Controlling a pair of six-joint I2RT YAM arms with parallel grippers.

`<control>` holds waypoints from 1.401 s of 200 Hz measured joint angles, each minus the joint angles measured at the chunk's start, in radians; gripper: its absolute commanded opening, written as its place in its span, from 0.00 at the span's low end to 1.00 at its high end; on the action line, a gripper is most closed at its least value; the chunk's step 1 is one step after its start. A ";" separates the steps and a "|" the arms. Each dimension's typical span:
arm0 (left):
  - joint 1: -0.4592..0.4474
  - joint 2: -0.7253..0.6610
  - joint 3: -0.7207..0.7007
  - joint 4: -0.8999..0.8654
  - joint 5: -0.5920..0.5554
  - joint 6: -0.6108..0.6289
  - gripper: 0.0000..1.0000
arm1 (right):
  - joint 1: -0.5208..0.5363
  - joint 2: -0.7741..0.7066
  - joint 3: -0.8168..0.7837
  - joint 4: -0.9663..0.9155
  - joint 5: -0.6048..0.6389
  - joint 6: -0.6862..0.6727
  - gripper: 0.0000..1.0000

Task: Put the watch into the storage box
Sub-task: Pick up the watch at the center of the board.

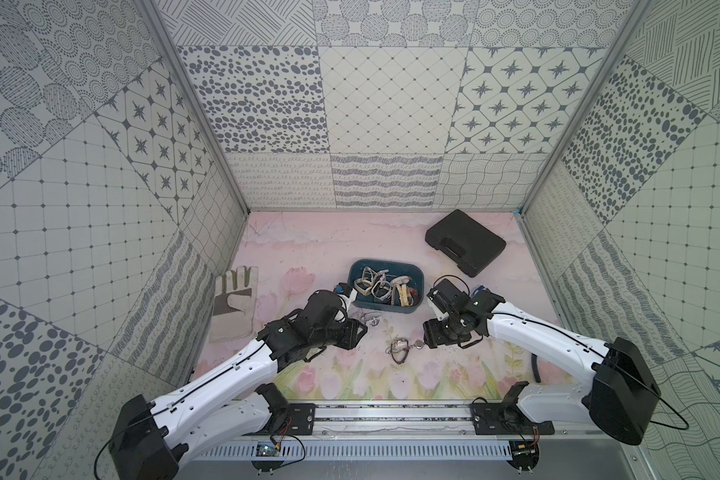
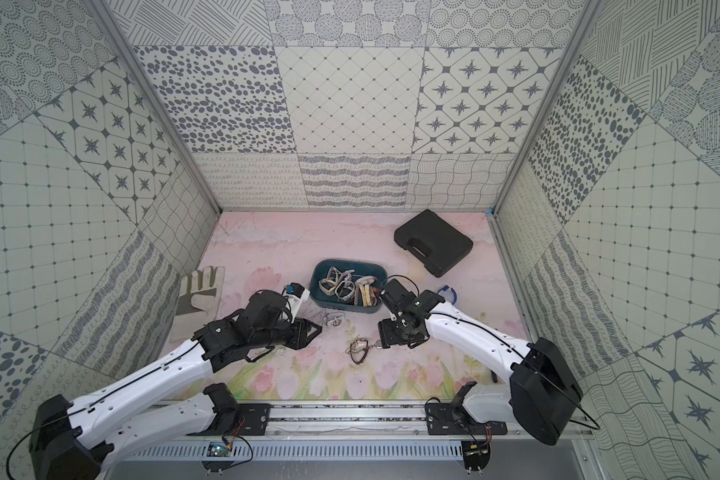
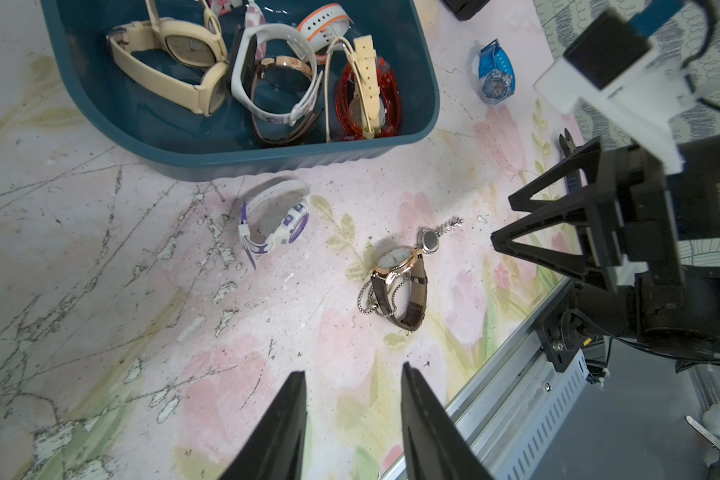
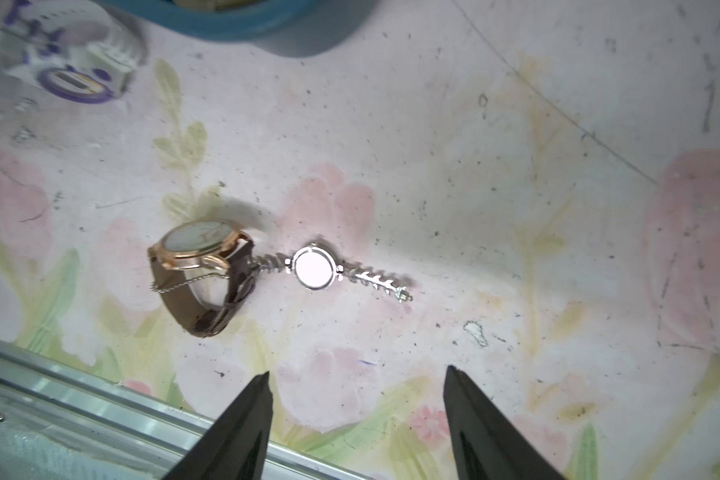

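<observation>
Silver watch [image 4: 312, 268] lies on the mat [image 4: 516, 166] just ahead of my right gripper [image 4: 356, 374], jaws wide, empty; band parallel to the jaw line, end touching brown watch [image 4: 196, 266]; storage box [image 3: 292, 158] beyond.

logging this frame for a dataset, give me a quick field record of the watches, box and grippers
storage box: dark teal tub, several watches inside
watches outside it: white-and-purple digital watch close beside the box; brown-strap watch; silver chain watch, its chain overlapping the brown strap; blue watch apart from these
left gripper: open, empty
right gripper: open, empty, near the silver chain watch
other items: work glove, black case
</observation>
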 measured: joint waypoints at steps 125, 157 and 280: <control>0.000 -0.010 -0.014 0.002 0.003 0.000 0.42 | -0.118 0.125 -0.065 0.151 -0.075 -0.021 0.47; 0.000 -0.011 -0.014 0.002 0.003 0.000 0.42 | -0.123 0.146 -0.074 0.172 -0.096 -0.028 0.46; 0.000 -0.005 -0.014 0.002 0.002 0.000 0.42 | -0.136 0.152 -0.095 0.185 -0.124 -0.044 0.31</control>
